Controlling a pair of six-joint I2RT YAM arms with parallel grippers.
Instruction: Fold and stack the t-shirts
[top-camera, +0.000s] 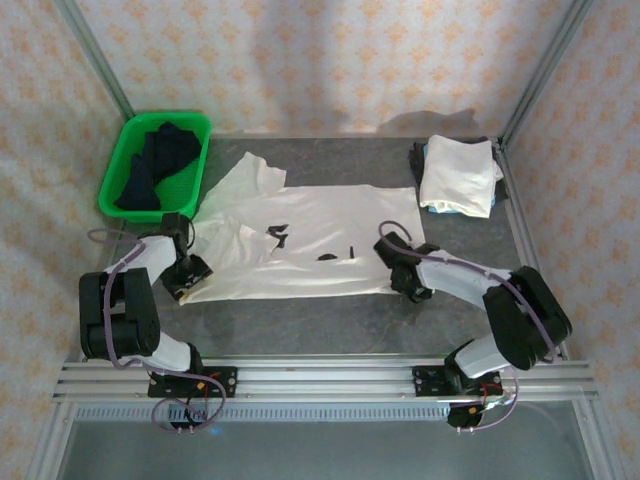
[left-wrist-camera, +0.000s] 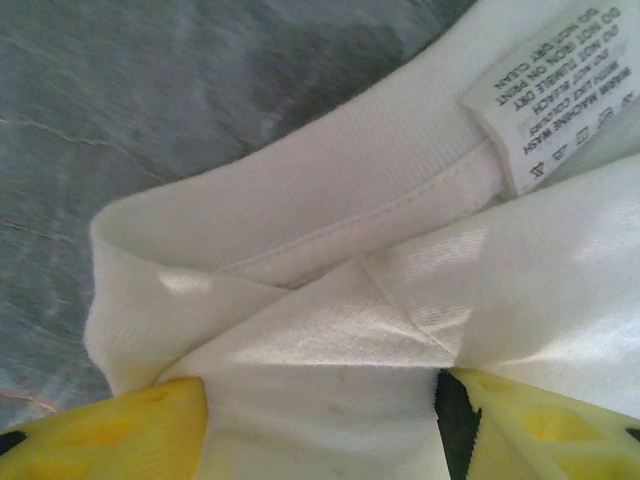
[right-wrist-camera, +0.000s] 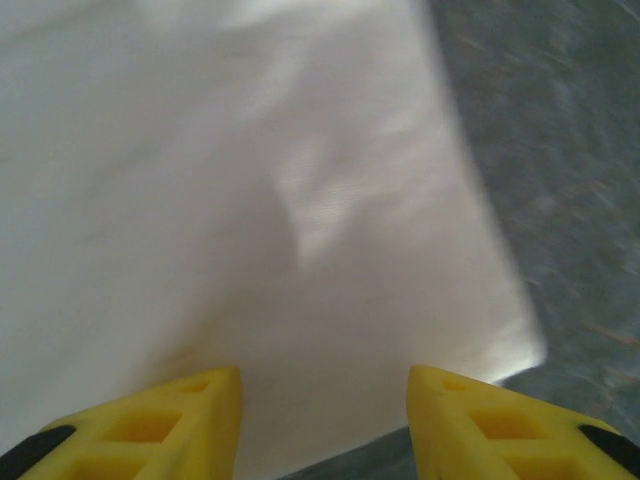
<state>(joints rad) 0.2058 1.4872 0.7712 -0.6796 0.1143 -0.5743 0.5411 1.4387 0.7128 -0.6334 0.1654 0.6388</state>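
1. A green basket (top-camera: 117, 165) stands on the grey counter (top-camera: 330, 325) at the far left corner. It holds a heap of dark clothes (top-camera: 160, 160) that fills much of its inside; how many garments there are cannot be told.
2. Just to the right of the basket, a white t-shirt (top-camera: 320, 220) lies spread flat on the counter. One sleeve reaches up beside the basket's near right corner, and a few small dark marks (top-camera: 278, 235) show on the cloth.
3. Far to the right of the basket, in the opposite far corner, sits a folded stack of t-shirts (top-camera: 458, 172) with a white one on top. It is right next to the spread one.
4. The left gripper (top-camera: 188, 272) is below the basket, at the spread shirt's near left corner. In the left wrist view the left gripper (left-wrist-camera: 320, 400) has its yellow fingers apart, with the cloth lying unbunched between them. Beyond them are the ribbed collar (left-wrist-camera: 330, 190) and a care label (left-wrist-camera: 545, 95).
5. The right gripper (top-camera: 398, 270) is well right of the basket, at the shirt's near right edge. In the right wrist view it (right-wrist-camera: 325, 385) stands open over smooth cloth, close to the shirt's corner, with bare counter to the right.
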